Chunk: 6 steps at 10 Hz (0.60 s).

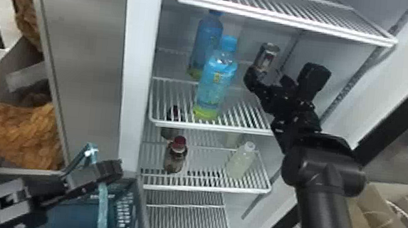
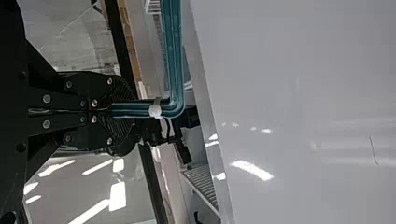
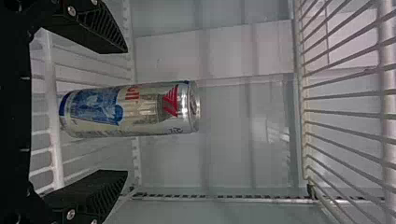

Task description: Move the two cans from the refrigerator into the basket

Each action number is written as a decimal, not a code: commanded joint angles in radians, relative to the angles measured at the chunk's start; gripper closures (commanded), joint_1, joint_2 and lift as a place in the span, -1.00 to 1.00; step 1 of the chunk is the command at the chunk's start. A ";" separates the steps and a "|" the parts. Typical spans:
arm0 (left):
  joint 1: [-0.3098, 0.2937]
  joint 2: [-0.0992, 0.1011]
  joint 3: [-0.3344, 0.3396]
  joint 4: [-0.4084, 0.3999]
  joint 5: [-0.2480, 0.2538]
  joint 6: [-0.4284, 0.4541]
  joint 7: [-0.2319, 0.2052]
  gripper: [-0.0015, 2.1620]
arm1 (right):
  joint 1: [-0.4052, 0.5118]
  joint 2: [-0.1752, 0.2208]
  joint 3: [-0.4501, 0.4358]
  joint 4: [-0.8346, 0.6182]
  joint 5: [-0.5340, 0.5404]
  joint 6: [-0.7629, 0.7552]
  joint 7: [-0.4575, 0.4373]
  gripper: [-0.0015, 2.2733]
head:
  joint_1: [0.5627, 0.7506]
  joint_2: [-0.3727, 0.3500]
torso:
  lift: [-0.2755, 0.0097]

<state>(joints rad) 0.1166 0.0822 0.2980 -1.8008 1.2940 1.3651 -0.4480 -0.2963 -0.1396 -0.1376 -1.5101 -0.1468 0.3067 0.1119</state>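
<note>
The right gripper (image 3: 126, 112), spread on both sides of the upright drink can (image 3: 144, 110) on the wire shelf (image 1: 177, 124), should close evenly before lifting, while the left gripper (image 2: 129, 109) pinches the basket's (image 1: 72, 215) teal handle (image 2: 173, 56).

Right gripper (image 1: 284, 73): black, ridged stripes on fingers. Can (image 3: 126, 111) between them: off-white and silver, blue blocks, red lettering, striped red mark by silver rim. Left of that gripper: front bottle (image 1: 215, 84) light blue, blue cap, yellow-green base; rear bottle (image 1: 207, 37) deeper blue. Lower left of it: brownish bottle (image 1: 175, 159), dark red cap; whitish bottle (image 1: 239, 162), white cap; shelf (image 1: 206, 191) white, barred. Left gripper (image 1: 113, 171): black. In its grip: handle (image 2: 174, 56) teal, whitish band. Under it: basket (image 1: 71, 217) dark teal, pale speckled side.
</note>
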 commanded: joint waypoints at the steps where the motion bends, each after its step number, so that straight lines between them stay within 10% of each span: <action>1: -0.001 0.001 -0.001 0.003 0.000 -0.001 0.000 0.11 | -0.033 0.000 0.002 0.049 0.007 0.000 -0.002 -0.89 | 0.09 -0.70 | 0.69; 6: -0.011 0.002 -0.013 0.018 0.006 -0.005 0.000 0.11 | -0.138 0.002 0.012 0.171 0.069 0.000 -0.020 -0.89 | -0.03 -0.70 | 0.69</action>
<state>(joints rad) 0.1065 0.0844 0.2868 -1.7847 1.2991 1.3607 -0.4480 -0.4234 -0.1393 -0.1270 -1.3501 -0.0863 0.3067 0.0940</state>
